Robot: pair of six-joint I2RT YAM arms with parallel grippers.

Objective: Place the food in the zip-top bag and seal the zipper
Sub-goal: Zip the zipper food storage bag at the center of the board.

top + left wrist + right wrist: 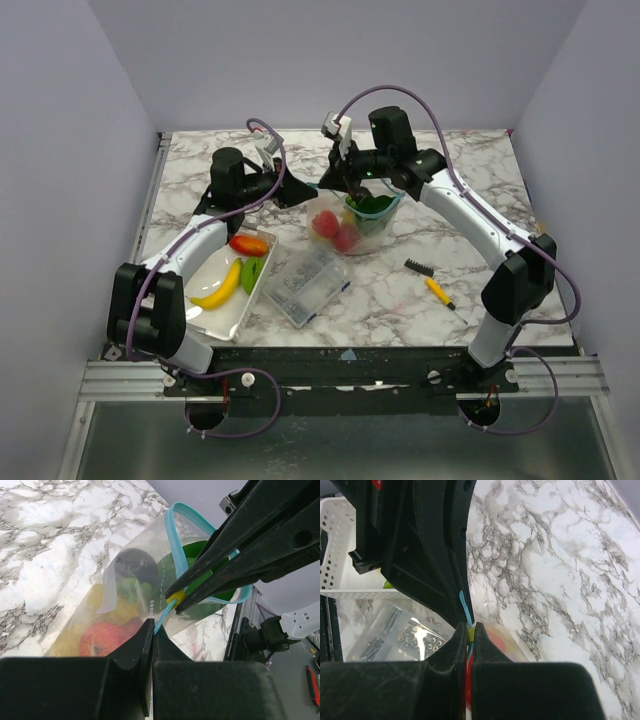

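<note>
The clear zip-top bag (368, 225) stands mid-table, its mouth partly open, with red, yellow, green and dark food inside (107, 632). My left gripper (152, 625) is shut on the end of the bag's light blue zipper strip (172, 540). My right gripper (468, 629) is shut on the small yellow slider (175, 598) of the zipper, right beside the left gripper's fingertips. In the top view the left gripper (308, 189) and the right gripper (349, 192) meet at the bag's left top edge. A banana (219, 288), an orange-red piece (248, 245) and a green piece (251, 275) lie in the white tray (205, 318).
A clear rigid box (306, 284) with small metal parts lies in front of the bag, next to the tray. A black brush and a yellow-handled screwdriver lie to the right. The tray (340, 540) and the box (395, 636) also show in the right wrist view.
</note>
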